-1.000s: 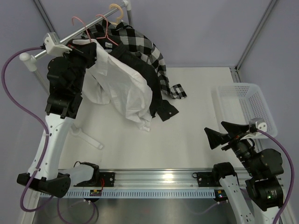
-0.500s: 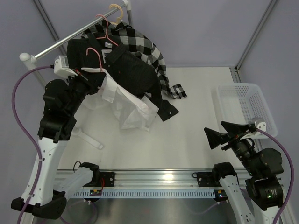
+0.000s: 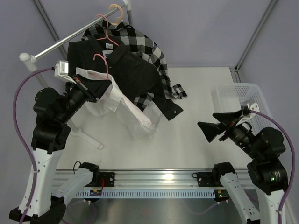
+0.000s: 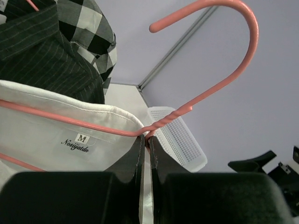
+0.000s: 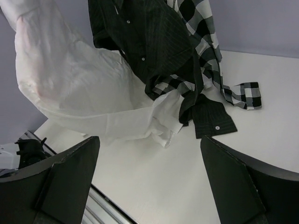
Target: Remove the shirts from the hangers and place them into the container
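The left pincer [image 4: 145, 140] is clamped on the twisted neck of a thin pink wire hanger [image 4: 219, 88], hook up, carrying the soft white shirt [image 3: 128, 109] at the far left. The lattice-walled plastic basket [image 3: 243, 100] sits well to the right, nearer the right pincer [image 3: 212, 128], which gapes empty above the surface [image 3: 205, 88].

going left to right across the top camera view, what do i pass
left pincer gripping the pink hanger → white shirt → checked cuff → right pincer → container
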Available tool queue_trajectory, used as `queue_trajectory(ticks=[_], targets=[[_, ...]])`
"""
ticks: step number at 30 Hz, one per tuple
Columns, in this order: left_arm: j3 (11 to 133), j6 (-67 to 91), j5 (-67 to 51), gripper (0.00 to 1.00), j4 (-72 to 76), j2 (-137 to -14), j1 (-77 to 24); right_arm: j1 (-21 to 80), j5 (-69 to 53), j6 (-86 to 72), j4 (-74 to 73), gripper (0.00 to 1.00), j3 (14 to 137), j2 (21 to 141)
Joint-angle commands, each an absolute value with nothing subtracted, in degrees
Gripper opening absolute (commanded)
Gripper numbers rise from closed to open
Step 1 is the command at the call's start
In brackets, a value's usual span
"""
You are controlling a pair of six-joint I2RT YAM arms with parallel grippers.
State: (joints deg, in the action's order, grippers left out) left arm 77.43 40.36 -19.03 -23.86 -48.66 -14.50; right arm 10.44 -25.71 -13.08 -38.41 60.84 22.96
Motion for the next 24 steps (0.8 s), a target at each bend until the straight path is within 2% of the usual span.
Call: queue_trajectory(ticks=[1, 5, 8, 12, 16, 20, 24], targets=[[75.15, 40.43, -24.70, 0.00, -21.09, -48.86, -14.76, 10.72, -31.64, -14.76, -36.12, 0.99, 66.42, 30.56], [71.38, 40.43, -23.65, 0.00, -19.17, -49.74, -16.69, 11.33, -34.98, -14.94, -34.90, 1.00, 71.19, 39.45], [68.39, 41.13, -21.54, 0.00, -16.54, -50.89, -18.10, 17.82, -29.04, -13.10, -32.35, 1.00, 73.82, 46.29], [66.01, 41.75, -20.30, 0.00, -14.07, -53.43, -19.16, 35.89, -16.02, -9.32, -32.52, 0.99, 79.61, 56.32], [64.87, 40.96, -18.99, 0.00, -13.10, -54.84, -19.69, 45.49, -8.72, -7.21, -31.47, 0.99, 84.10, 65.55], [63.55, 40.43, -18.55, 0.00, -12.57, -54.58, -19.78, 49.65, -7.82, -6.59, -31.03, 0.99, 88.15, 75.03], [62.58, 39.90, -17.32, 0.00, -12.48, -53.62, -19.78, 51.76, -7.03, -6.33, -31.64, 0.90, 92.19, 80.68]])
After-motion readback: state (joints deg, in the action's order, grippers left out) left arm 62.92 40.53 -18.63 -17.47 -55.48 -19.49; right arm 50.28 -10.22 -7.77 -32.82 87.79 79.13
